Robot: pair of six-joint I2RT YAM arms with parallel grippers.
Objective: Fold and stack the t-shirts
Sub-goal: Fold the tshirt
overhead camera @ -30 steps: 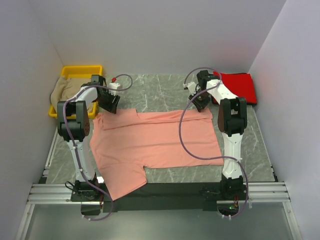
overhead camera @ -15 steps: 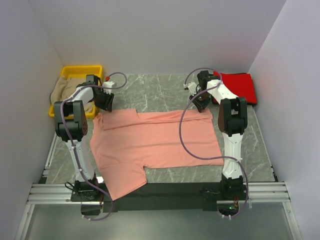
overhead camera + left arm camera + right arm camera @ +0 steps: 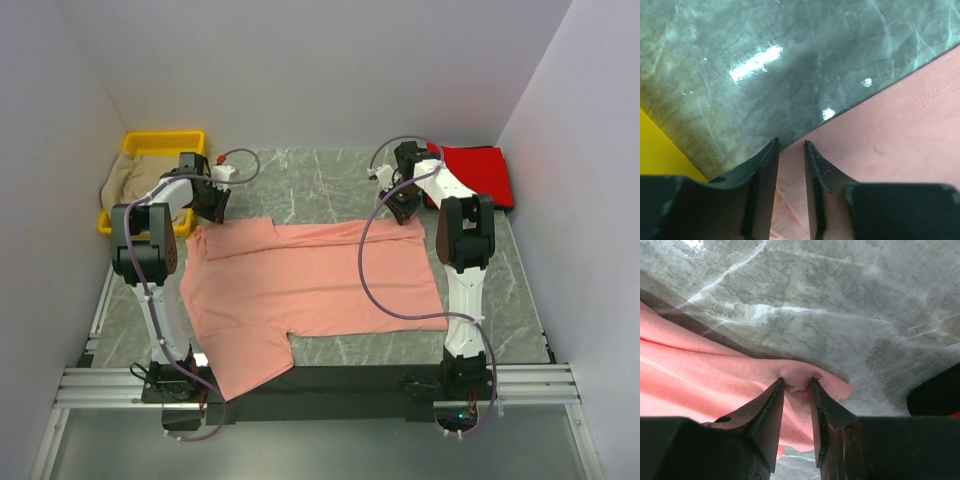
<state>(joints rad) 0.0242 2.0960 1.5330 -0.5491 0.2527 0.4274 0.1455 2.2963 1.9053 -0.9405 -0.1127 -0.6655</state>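
A salmon-pink t-shirt (image 3: 310,285) lies spread flat on the marble table, one sleeve reaching the near edge. My left gripper (image 3: 212,205) is down on its far left corner. In the left wrist view the jaws (image 3: 791,144) stand narrow, with the shirt's hem (image 3: 900,130) and a crease of cloth between them. My right gripper (image 3: 403,208) is on the far right corner. There the fingers (image 3: 798,382) pinch a raised bump of the pink cloth (image 3: 700,375). A bright red t-shirt (image 3: 478,175) lies folded at the back right. A beige t-shirt (image 3: 125,180) is bunched in the bin.
The yellow plastic bin (image 3: 160,143) stands at the back left, close to my left arm. White walls close in the table on three sides. Bare marble (image 3: 310,180) shows behind the pink shirt.
My left gripper has shifted slightly left and down onto the shirt's far left corner, and its jaws have narrowed on the hem. The right gripper has stayed in place on its corner.
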